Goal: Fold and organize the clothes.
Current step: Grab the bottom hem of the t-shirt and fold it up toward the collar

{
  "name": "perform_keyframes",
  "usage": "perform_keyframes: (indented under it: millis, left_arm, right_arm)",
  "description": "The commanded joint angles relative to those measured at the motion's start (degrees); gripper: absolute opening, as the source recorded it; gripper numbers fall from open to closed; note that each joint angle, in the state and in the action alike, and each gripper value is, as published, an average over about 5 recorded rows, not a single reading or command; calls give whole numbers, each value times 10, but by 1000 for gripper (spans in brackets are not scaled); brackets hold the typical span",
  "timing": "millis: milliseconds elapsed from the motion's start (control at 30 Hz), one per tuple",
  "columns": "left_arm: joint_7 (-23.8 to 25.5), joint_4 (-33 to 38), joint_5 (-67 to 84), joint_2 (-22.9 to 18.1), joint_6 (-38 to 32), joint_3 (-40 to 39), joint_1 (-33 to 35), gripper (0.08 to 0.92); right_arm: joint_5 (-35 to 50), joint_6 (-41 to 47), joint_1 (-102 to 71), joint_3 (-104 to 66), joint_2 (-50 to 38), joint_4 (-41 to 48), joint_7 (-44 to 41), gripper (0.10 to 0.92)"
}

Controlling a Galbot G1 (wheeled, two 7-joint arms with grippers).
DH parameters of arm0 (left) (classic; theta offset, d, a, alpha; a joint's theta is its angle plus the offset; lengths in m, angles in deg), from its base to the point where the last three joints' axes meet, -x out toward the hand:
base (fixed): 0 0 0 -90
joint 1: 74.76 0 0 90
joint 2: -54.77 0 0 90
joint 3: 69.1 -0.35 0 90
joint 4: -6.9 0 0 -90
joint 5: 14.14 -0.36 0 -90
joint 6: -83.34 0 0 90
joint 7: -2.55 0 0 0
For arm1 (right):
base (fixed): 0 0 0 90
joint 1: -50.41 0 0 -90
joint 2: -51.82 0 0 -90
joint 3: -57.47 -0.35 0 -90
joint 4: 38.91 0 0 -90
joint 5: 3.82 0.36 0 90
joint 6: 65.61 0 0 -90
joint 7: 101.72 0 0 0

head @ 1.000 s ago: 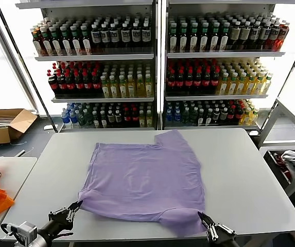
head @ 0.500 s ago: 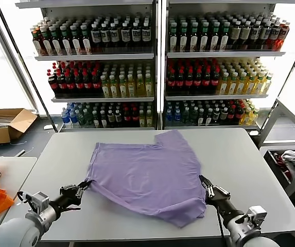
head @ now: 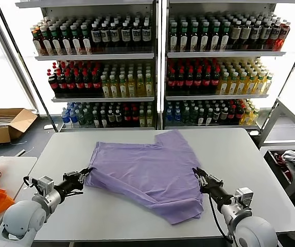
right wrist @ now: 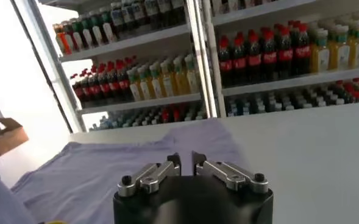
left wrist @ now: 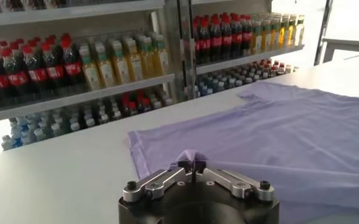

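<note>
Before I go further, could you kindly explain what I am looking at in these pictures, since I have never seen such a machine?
This is a two-armed robot standing at a white table, each arm ending in a two-fingered gripper. One picture comes from a camera on its head, looking down at the table; the other two come from cameras on its wrists, so each shows its own gripper up close. On the table lies a lavender T-shirt, plain side up, with its near edge folded over. The left gripper is shut on a pinch of the shirt's edge on the robot's left. The right gripper is at the shirt's edge on the right, with its fingers slightly parted and nothing visibly between them. Behind the table stand shelves of bottles.
</note>
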Motion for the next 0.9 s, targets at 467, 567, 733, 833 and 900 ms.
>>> perform_keyframes:
  millis: [467, 567, 733, 833, 900]
  left_arm:
    - [0, 71, -5, -22, 1, 6, 57, 87]
    - [1, 72, -5, -22, 1, 8, 60, 87]
    - [1, 73, -5, -23, 0, 7, 62, 87]
    - [1, 74, -6, -25, -1, 8, 63, 87]
    - [1, 75, -6, -27, -1, 8, 64, 87]
  right_arm:
    - [-85, -13, -72, 44, 54, -29, 38, 804]
    - [-72, -13, -43, 48, 58, -16, 46, 820]
    - [-41, -4, 3, 49, 59, 0, 64, 823]
    - [-28, 2, 25, 50, 57, 18, 75, 823]
    - [-20, 3, 35, 52, 59, 32, 81, 823]
